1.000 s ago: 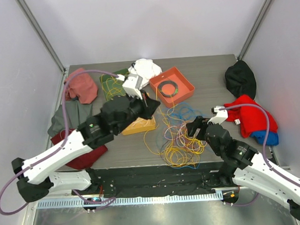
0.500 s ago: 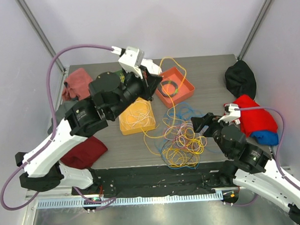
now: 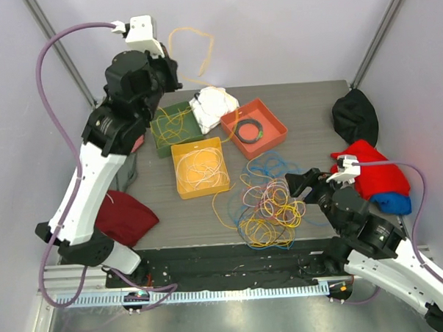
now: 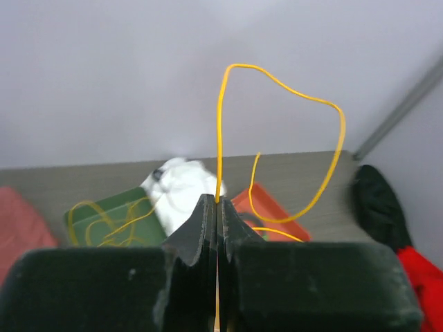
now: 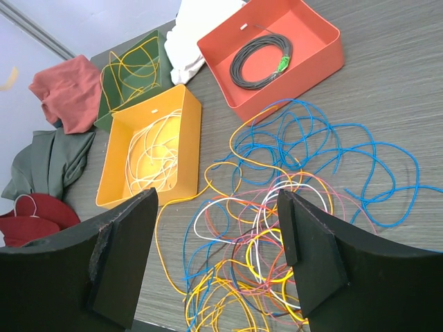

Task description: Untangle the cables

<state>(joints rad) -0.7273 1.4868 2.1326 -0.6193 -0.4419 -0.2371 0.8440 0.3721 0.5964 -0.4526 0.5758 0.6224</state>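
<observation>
The cables point(image 3: 267, 208) lie in a loose tangle of yellow, blue, pink, white and orange loops at the front middle of the table, and also show in the right wrist view point(image 5: 277, 235). My left gripper point(image 3: 173, 74) is raised high over the back left. It is shut on one yellow cable point(image 4: 219, 124), which loops up in the air above its tips point(image 4: 217, 200). My right gripper point(image 3: 299, 185) is open and empty, hovering just right of and above the tangle point(image 5: 216, 200).
A yellow tray point(image 3: 180, 184) holds pale cable loops, a green tray point(image 3: 160, 139) holds yellow ones, and an orange-red tray point(image 3: 274, 118) holds a black coil. A white cloth point(image 3: 213, 107) lies behind them. Clothes lie at the left point(image 3: 124, 218) and right point(image 3: 372, 170) edges.
My left arm has swung up and back from over the tangle to high above the green tray, carrying the yellow cable clear of the pile. My right gripper has barely moved.
</observation>
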